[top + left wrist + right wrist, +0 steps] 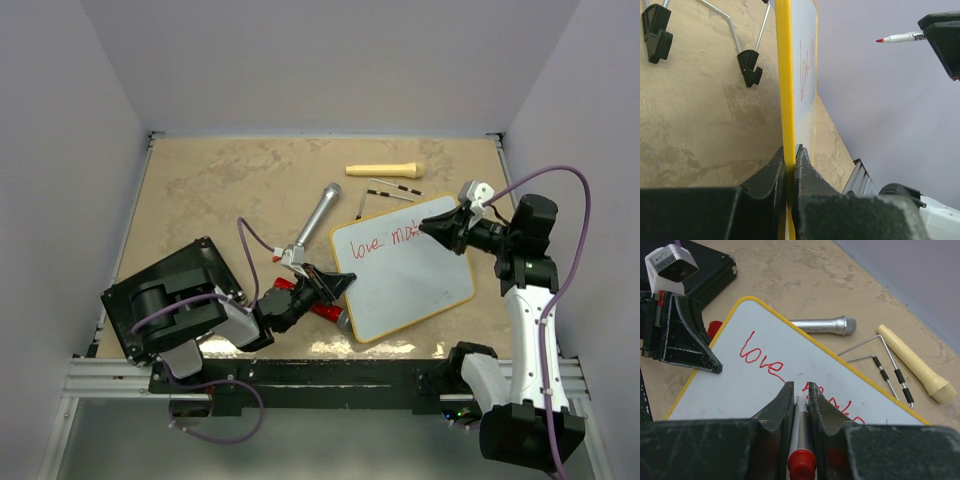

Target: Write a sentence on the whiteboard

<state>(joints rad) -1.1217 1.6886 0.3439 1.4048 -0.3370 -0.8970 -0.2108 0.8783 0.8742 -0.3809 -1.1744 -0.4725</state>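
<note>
We log: glossy white, yellow-framed whiteboard [405,275] right of silver microphone [318,216] | red sentence [385,240] reads "love" plus a partial word | left hand [791,153] clamps board's edge | right hand [800,387] grips red-tipped marker [900,37] above it

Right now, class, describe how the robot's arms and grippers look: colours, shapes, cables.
The left arm is mostly black, the right arm white with black joints. A purple cable loops along each. The left gripper and right gripper have black, wedge-shaped, scuffed fingers.

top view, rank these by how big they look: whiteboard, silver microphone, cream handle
1. whiteboard, clearly the largest.
2-3. silver microphone and cream handle look about equally long and thick, so no ranking between them.
</note>
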